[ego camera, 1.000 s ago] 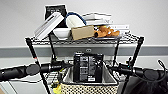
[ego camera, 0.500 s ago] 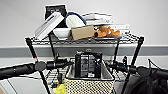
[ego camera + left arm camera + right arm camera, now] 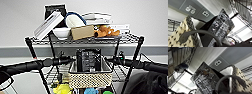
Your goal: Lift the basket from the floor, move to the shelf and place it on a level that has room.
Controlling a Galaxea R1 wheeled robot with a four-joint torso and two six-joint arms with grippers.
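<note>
Pale grey wall with a darker band runs behind the shelf [image 3: 135, 58], a black wire rack; its top tier carries a white bowl [image 3: 61, 32], a brown cardboard box [image 3: 82, 32], white boxes and something orange. Below that tier the basket [image 3: 90, 77], beige mesh with a grey rim, sits between the rack's posts at the middle level [image 3: 119, 72], with colourful toys [image 3: 62, 88] on the tier underneath; whether it rests on the wire or hangs just above it I cannot tell. The left claw [image 3: 71, 60] meets the basket's left end and the right claw [image 3: 110, 60] its right end, so the long axis runs from arm to arm, both equally near; both claws are clamped on it. A black packet [image 3: 88, 60] stands upright inside; its white print is unreadable. Wall sockets [image 3: 190, 10] show behind the rack.
</note>
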